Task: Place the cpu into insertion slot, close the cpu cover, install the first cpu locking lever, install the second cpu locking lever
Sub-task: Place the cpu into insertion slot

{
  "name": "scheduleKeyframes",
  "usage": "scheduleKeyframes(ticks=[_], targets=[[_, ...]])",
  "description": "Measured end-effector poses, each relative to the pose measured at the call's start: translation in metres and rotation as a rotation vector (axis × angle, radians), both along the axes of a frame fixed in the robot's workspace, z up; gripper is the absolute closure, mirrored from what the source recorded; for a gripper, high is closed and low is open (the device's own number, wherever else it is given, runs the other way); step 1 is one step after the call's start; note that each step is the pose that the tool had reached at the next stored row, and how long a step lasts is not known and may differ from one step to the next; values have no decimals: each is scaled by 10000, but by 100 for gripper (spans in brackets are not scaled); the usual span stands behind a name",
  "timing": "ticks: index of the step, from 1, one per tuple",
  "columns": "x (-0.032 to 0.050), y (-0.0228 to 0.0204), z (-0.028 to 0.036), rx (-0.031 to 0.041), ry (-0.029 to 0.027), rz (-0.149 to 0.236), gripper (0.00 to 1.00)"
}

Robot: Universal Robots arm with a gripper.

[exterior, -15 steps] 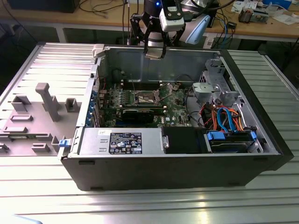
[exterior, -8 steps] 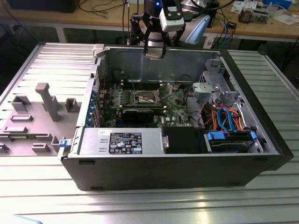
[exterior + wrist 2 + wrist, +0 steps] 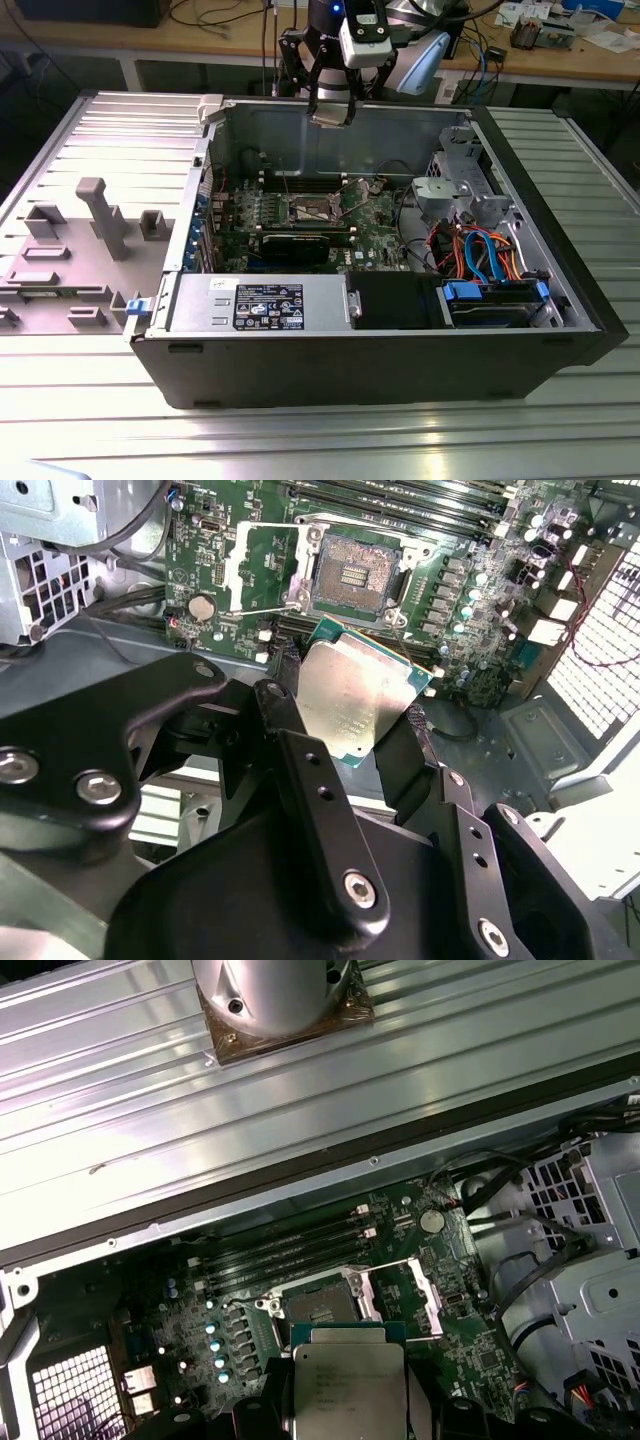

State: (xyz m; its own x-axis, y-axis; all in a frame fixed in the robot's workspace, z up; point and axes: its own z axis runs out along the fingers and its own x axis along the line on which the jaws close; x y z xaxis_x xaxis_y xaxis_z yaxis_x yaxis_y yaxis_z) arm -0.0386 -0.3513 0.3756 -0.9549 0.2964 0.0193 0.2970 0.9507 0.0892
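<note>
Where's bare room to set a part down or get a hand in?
Free: the ribbed table in front of the case, plus its strip on the exterior view's right. The grey panel on the exterior view's left is bare in its ribbed half. Crowded: inside the case, cables near the insertion slot; the tool, shut on the cpu, hangs above.

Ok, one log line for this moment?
hand: shut on cpu | cpu: in air, not yet seated | insertion slot: empty | cpu cover: open

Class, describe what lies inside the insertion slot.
The insertion slot holds no chip; its dark contact bed lies bare. Nothing covers it: the cpu, clamped in the gripper, hangs apart.
</note>
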Motion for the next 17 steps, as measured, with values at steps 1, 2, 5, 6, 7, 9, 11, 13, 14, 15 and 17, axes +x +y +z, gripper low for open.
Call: scheduleKeyframes(ticks=[1,2,5,6,7,9,11,13,14,15,17], targets=[[0,0,0,1,0,0,45],[0,0,0,0,0,-5,45],[0,0,-2,-2,0,-267,45],[0,0,-2,-1,0,-362,45],[0,0,-2,-1,0,-409,45],[0,0,-3,-1,0,-513,45],[0,0,-4,-1,0,-601,45],[-1,0,-4,-1,0,-727,45],[0,0,-4,-1,0,-764,45],[0,0,-5,-1,0,-824,45],[0,0,-5,-1,0,-905,45]])
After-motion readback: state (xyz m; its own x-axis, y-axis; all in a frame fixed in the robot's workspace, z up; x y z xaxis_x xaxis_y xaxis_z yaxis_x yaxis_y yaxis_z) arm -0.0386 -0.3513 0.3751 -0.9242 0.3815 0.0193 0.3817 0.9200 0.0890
